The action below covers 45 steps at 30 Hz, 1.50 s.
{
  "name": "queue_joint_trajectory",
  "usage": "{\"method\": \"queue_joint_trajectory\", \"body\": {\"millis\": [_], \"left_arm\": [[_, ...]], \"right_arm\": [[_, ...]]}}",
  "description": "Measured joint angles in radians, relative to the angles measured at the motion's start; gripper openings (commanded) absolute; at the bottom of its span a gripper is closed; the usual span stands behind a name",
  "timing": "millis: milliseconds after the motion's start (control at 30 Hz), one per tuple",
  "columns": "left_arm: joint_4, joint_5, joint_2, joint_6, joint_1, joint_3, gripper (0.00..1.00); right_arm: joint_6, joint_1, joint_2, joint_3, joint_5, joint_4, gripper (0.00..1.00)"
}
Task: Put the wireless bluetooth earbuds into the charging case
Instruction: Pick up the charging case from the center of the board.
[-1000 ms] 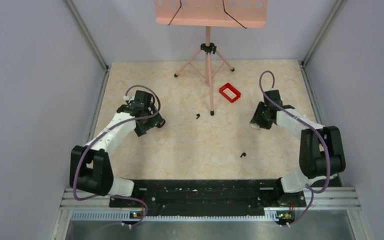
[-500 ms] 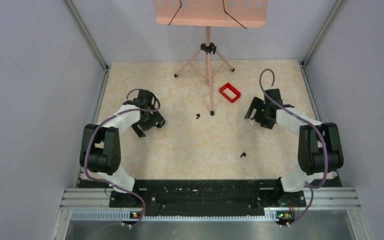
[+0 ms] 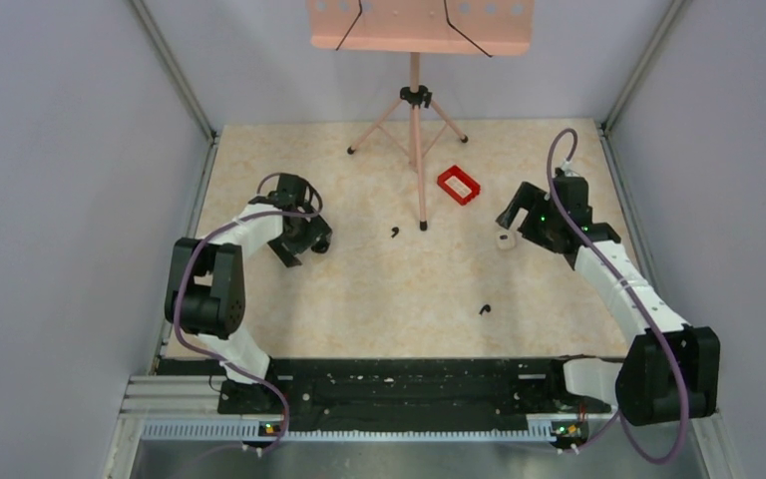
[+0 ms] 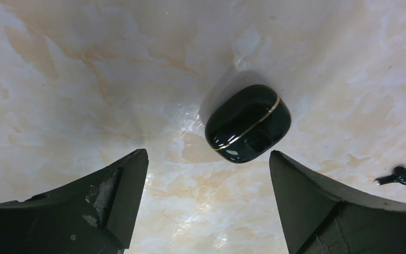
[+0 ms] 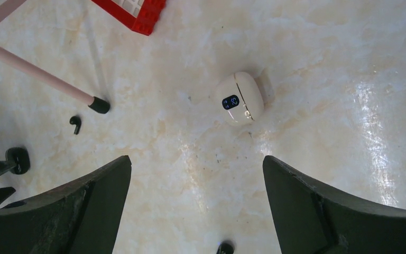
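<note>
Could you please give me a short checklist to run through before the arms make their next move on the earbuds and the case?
1. The left gripper open: ok, jaws wide, nothing held.
2. The right gripper open: ok, nothing held.
3. Lid of the charging case open: not ok, it looks shut along its gold seam.
4. The far earbud and the near earbud loose and reachable: ok, both lie outside the case.
5. The right gripper facing a task thing: not ok, a cream case lies ahead of it.
</note>
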Motion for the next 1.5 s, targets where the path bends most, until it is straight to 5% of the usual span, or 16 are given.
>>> {"method": "queue_joint_trajectory", "body": {"millis": [300,1167,1333,1500], "left_arm": [[0.015,0.025,0.013,0.003,-0.009,0.022,0.87],[-0.122,0.002,0.276,0.367,-0.107,0.318,0.77],[-0.121,0.01,0.276,0.391,-0.122,0.317,0.65],[-0.122,-0.002,0.276,0.397,-0.131,0.317,0.37]], "right_arm": [[0.002,0.006,-0.049,-0.044,-0.029,-0.048,0.94],[0.046,0.006,-0.07,-0.098,-0.145,-0.005,0.94],[0.049,0.006,-0.07,-0.098,-0.154,-0.001,0.94],[0.053,0.006,-0.072,-0.101,-0.156,-0.001,0.94]]}}
